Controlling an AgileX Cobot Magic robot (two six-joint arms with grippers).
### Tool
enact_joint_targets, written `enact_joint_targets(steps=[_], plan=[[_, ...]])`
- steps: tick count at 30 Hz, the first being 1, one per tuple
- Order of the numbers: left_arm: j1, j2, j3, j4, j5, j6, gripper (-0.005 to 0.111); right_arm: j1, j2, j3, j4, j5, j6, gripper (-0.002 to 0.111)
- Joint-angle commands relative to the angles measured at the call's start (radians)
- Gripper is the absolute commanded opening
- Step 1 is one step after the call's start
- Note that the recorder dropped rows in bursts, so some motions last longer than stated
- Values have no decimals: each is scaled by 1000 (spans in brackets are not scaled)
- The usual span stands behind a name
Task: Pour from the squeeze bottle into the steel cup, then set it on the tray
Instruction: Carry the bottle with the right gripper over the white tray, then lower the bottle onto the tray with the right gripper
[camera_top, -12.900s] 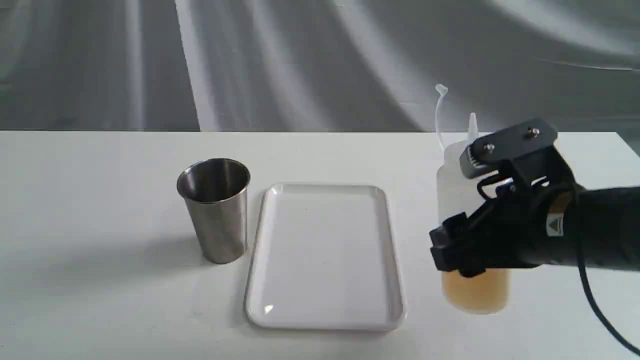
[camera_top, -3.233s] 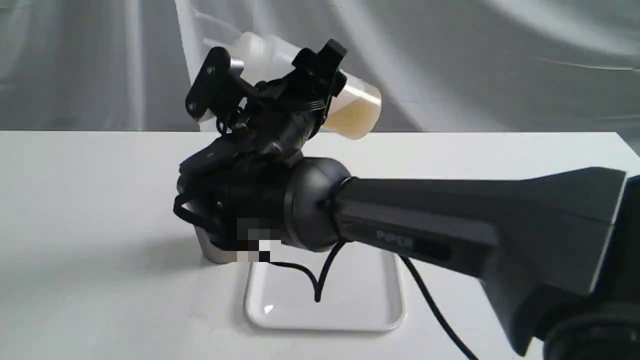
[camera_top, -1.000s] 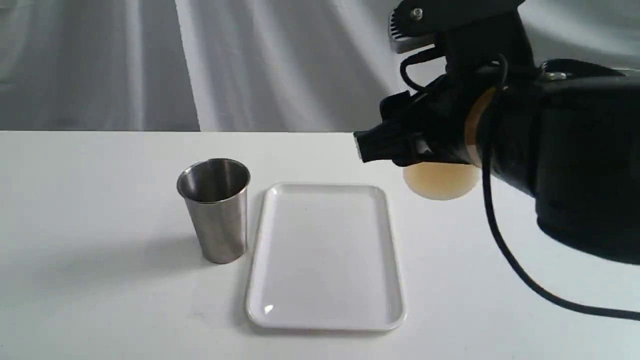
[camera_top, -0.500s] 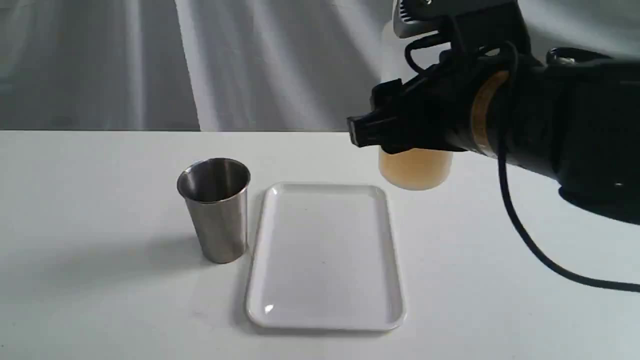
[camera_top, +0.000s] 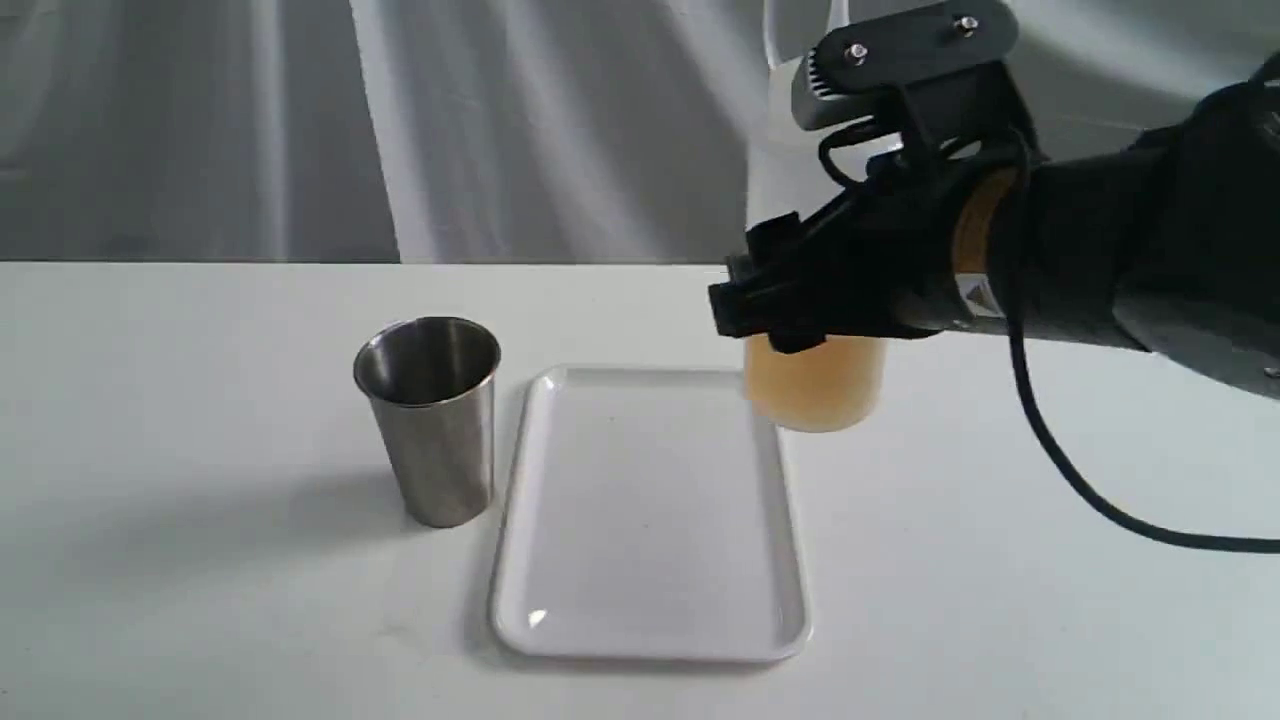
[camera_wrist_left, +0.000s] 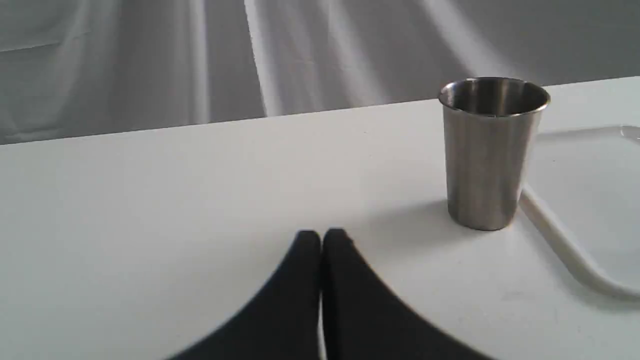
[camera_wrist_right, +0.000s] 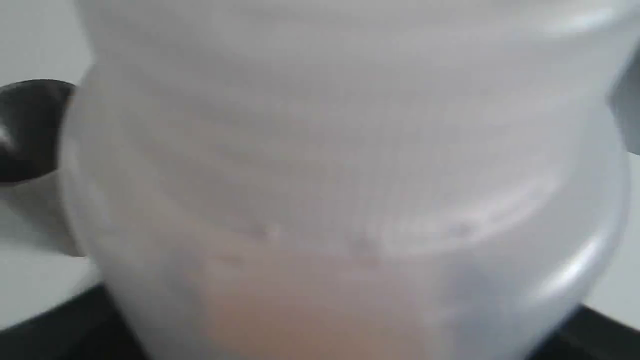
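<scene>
My right gripper (camera_top: 790, 315) is shut on the squeeze bottle (camera_top: 815, 385), which hangs upright above the far right corner of the white tray (camera_top: 650, 610). Amber liquid fills the bottle's lower part, and its upper part is mostly hidden behind the gripper. In the right wrist view the bottle (camera_wrist_right: 345, 200) fills nearly the whole picture. The steel cup (camera_top: 432, 420) stands upright on the table just left of the tray; it also shows in the left wrist view as the cup (camera_wrist_left: 492, 150). My left gripper (camera_wrist_left: 321, 237) rests low over the table, shut and holding nothing, well short of the cup.
The white table (camera_top: 180, 400) carries the cup and tray. A grey draped cloth (camera_top: 500, 120) hangs behind it. My right arm (camera_top: 1150, 260) and its black cable (camera_top: 1080, 490) reach in over the table's right side.
The right gripper has carried the bottle down and slightly left, from beyond the tray's far right corner to just over that corner. Cup, tray and left gripper have not moved.
</scene>
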Motion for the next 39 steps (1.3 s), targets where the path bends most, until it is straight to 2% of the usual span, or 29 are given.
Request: enact_joint_targets(steps=[1,5,8,13,27,39], plan=[[-6,-3,4,-1,-7,-6,0,-18,20,13,181,-146,-239,16],[-6,-3,4,-1,-7,-3,0,-21,75,59,365,-314,-478,16],[-6,-3,4,-1,-7,-3,0,-21,116,79,429,-390,-522,16],[-6,-3,4,-1,-7,-3,0,-21,201,78,678,-476,-668,16],[-6,-3,4,-1,-7,-6,0,-19,376,75,694,-702,-730,16],[-6,-3,4,-1,-7,-3,0,-19,448,72,803,-712,-829,16]])
